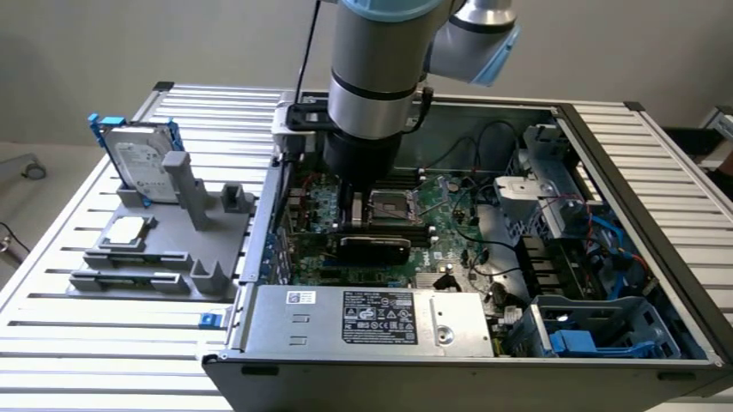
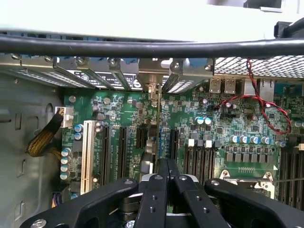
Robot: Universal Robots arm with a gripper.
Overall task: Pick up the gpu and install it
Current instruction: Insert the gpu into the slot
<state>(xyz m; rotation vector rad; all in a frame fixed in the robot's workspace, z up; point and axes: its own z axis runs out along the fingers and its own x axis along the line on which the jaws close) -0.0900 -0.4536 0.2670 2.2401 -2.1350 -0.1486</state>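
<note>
The gpu (image 2: 158, 128) shows edge-on as a thin upright card inside the open computer case (image 1: 641, 172). It stands in line with the black expansion slots (image 2: 142, 135) of the green motherboard (image 2: 114, 107). Its silver end bracket (image 2: 151, 86) sits at the rear slot openings of the case. My gripper (image 2: 164, 164) is shut on nothing, with the black fingers (image 2: 153, 199) pressed together, and does not hold the card. In the exterior view the gripper (image 1: 372, 236) reaches down into the case over the motherboard. I cannot tell whether the card's connector is fully down in a slot.
A white slot (image 2: 88, 152) and further black slots flank the card. A red and black wire (image 2: 259, 102) loops nearby. The power supply (image 1: 366, 318) and blue drive cage (image 1: 607, 330) fill the case's front. A grey fixture (image 1: 160, 249) holding a hard drive (image 1: 143, 163) stands at the exterior view's left.
</note>
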